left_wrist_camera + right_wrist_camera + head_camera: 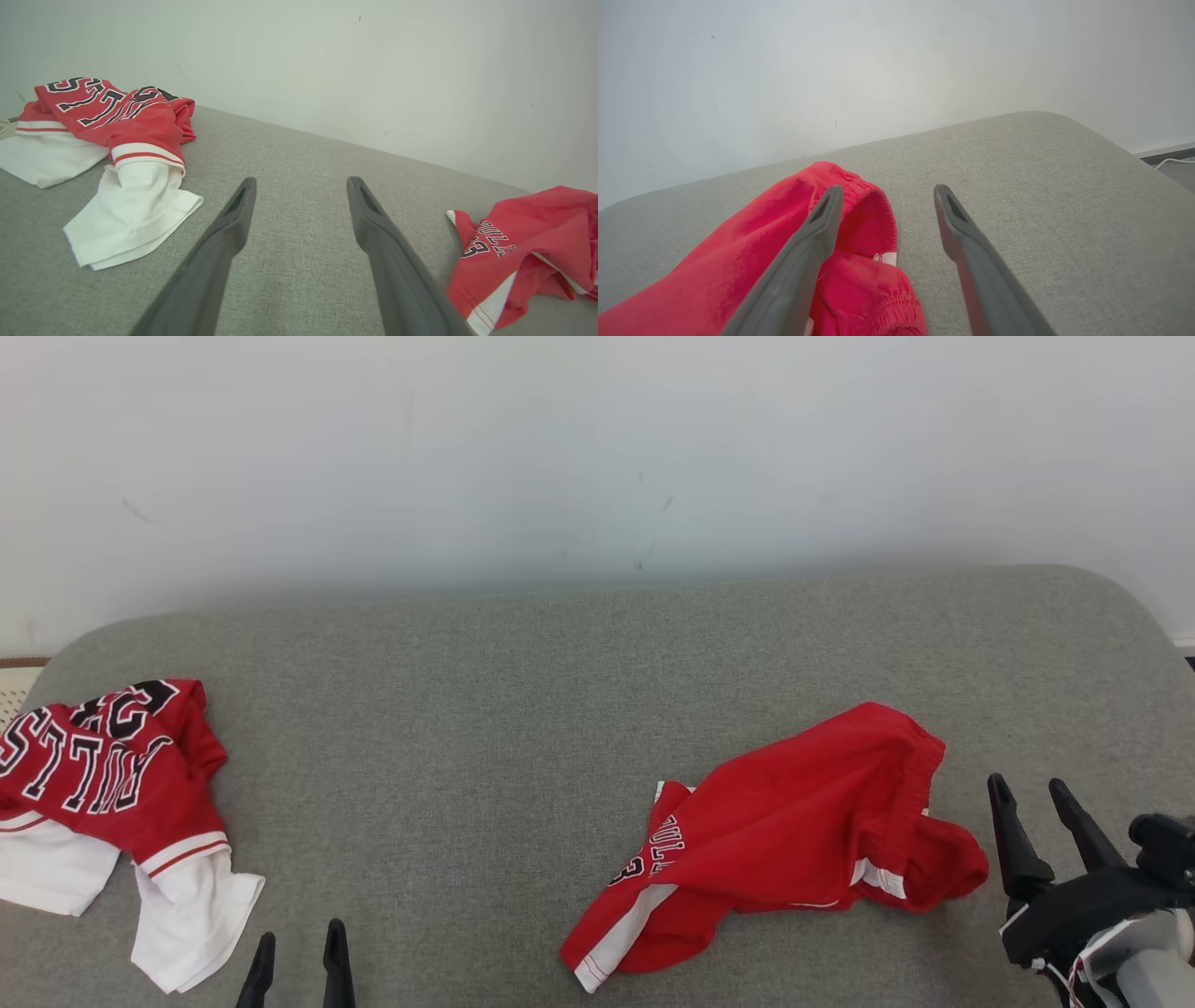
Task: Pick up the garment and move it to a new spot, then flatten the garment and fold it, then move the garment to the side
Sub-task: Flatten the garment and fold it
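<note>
The garment, a pair of red shorts (794, 831) with white trim and black lettering, lies crumpled on the grey cushioned surface (467, 709), right of centre. My right gripper (1027, 784) hovers just right of the shorts, open, with nothing between its fingers. In the right wrist view the shorts (738, 261) lie under and to the left of the right gripper (888, 189), the waistband beside the left finger. My left gripper (301, 933) stands open at the lower left, empty. In the left wrist view the left gripper (301, 182) points over bare cushion, the shorts (528, 242) far to its right.
A red and white jersey (103, 775) with black lettering lies bunched at the cushion's left end, and it appears as the jersey (112, 116) in the left wrist view. A pale wall stands behind. The cushion's right corner rounds off, with floor and a white cable (1171, 161) beyond.
</note>
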